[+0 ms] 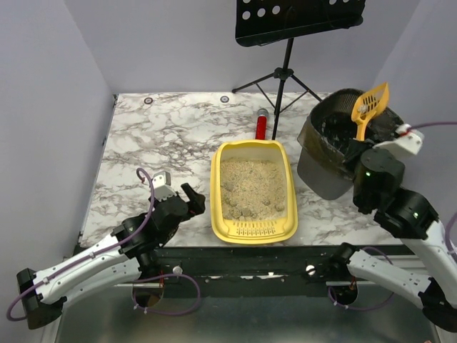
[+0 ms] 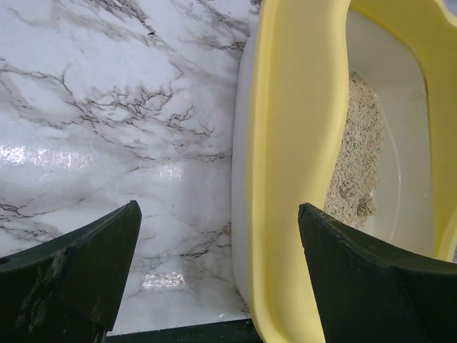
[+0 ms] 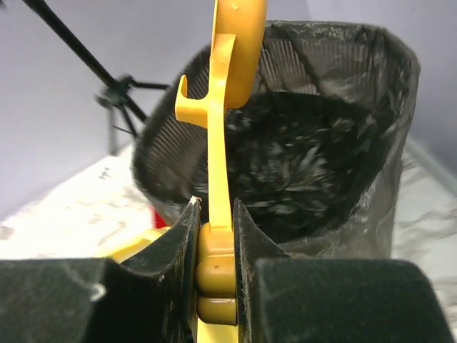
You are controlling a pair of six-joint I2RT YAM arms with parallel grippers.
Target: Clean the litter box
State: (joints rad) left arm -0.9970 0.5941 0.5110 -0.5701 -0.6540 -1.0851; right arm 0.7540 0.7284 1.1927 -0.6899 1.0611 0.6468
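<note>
Litter box [image 1: 253, 230], centre frame: left gripper [image 2: 218, 206] is gaping wide, empty, lower left. Right gripper [image 3: 214, 207] is clamping the scoop [image 3: 232, 43] above the bin [image 3: 385, 78], upper right.

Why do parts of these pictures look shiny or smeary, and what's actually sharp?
Left wrist view: white glare patches on the marble table, while the litter box wall is crisp. Right wrist view: the scoop handle is sharp, the black bin behind it smeared. Top view: even light, soft shadows only.
</note>
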